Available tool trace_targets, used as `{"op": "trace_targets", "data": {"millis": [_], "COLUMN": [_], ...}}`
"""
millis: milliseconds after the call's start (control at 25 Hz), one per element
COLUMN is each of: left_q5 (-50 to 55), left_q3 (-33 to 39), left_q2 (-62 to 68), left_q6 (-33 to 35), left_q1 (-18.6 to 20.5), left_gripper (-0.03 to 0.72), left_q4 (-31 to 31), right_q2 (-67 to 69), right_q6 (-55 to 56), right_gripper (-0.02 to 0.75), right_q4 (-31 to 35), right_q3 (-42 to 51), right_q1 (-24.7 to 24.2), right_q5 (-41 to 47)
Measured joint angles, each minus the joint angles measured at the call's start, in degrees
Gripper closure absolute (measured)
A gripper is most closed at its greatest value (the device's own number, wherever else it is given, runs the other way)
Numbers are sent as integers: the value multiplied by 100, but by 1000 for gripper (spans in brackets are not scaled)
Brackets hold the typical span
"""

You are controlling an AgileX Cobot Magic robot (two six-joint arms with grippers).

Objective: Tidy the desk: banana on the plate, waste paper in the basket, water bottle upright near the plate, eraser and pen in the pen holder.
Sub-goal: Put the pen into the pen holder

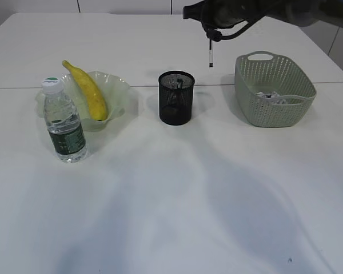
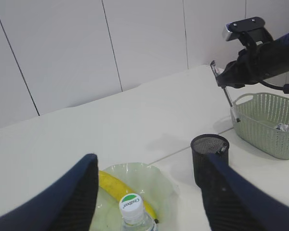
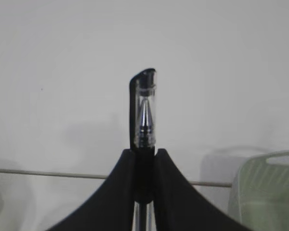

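Overhead, the right gripper [image 3: 143, 166] was clamped on a black pen with a clear cap [image 1: 210, 55], hanging upright above the desk's far edge between the black mesh pen holder [image 1: 176, 97] and the grey-green plastic basket [image 1: 274, 88]. The left gripper [image 2: 149, 192] stood open, holding nothing, well back from the upright clear water bottle [image 1: 64, 122] beside the pale green plate [image 1: 117, 88] carrying the yellow banana [image 1: 90, 91].

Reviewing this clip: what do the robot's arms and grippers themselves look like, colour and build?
Right arm: black, with a thin black cable looping beneath and a grey-and-black camera module on top. Right gripper: smooth black, curved, tapering fingers. Left gripper: broad dark navy fingers, no visible markings.
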Motion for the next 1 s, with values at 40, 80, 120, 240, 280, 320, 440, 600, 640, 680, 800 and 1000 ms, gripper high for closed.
{"op": "trace_targets", "data": {"millis": [40,80,120,240,280,320,440,600,640,680,800,1000], "left_q5": [0,0,0,0,0,0,0,0,0,0,0,0], "left_q3": [0,0,0,0,0,0,0,0,0,0,0,0], "left_q2": [0,0,0,0,0,0,0,0,0,0,0,0], "left_q6": [0,0,0,0,0,0,0,0,0,0,0,0], "left_q1": [0,0,0,0,0,0,0,0,0,0,0,0], "left_gripper": [214,214,214,214,214,214,214,214,214,214,214,214], "left_q4": [0,0,0,0,0,0,0,0,0,0,0,0], "right_q2": [0,0,0,0,0,0,0,0,0,7,7,7], "right_q6": [0,-4,-4,-4,-13,-13,-13,-13,-13,-13,-13,-13], "right_gripper": [676,676,676,676,676,676,676,676,676,676,676,676], "right_q4": [-40,-94,-122,-220,-248,-261,-302,-371,-417,-475,-608,-856], "right_q3": [0,0,0,0,0,0,0,0,0,0,63,521], "right_q1": [0,0,0,0,0,0,0,0,0,0,0,0], "right_q5": [-70,-171,-246,-539,-638,-720,-1025,-1508,-1590,-1672,-2039,-2814]}}
